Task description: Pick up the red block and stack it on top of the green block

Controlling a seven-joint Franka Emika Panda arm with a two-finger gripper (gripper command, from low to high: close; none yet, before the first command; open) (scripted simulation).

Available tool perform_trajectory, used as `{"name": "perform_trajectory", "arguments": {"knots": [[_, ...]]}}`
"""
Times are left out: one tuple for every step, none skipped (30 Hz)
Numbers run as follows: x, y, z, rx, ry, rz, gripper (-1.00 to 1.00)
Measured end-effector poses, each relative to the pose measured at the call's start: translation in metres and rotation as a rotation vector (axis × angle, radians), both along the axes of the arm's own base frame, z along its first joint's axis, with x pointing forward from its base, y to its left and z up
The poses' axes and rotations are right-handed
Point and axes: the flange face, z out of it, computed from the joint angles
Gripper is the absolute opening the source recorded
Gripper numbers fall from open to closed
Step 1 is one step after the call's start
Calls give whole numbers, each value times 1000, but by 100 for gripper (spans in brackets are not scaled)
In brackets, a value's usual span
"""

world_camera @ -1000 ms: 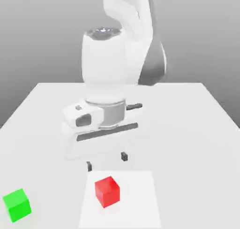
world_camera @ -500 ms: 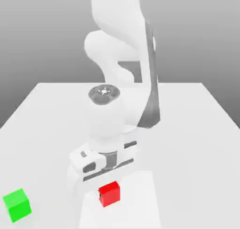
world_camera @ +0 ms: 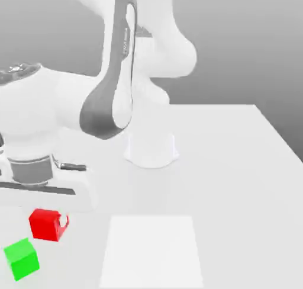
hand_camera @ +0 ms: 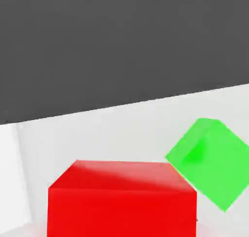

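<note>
The red block hangs just above the table at the exterior view's left, with my gripper shut on it under the white hand. The green block rests on the table a little nearer the front edge and slightly to the left of the red one, apart from it. In the hand view the red block sits close up, and the green block lies beyond it, turned at an angle.
A paler square patch marks the white table at front centre. The arm's round base stands mid-table. The arm's dark elbow and links reach over the left half.
The gripper came down over the red block on the pale patch, shut on it, and has carried it to the exterior view's left, close to the green block.
</note>
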Motion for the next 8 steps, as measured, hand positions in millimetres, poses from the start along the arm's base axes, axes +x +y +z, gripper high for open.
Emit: {"name": "perform_trajectory", "arguments": {"knots": [[0, -7, -11, -1, -1, -27, -100], [0, -11, -24, -1, 0, -41, -100], [-1, -12, -38, -1, 0, -48, 100], [-1, -12, -38, -1, 0, -48, 100], [-1, -12, -38, -1, 0, -48, 100], [-1, -12, -38, -1, 0, -48, 100], [-1, -12, -38, -1, 0, -48, 100], [-1, -12, -38, -1, 0, -48, 100]]}}
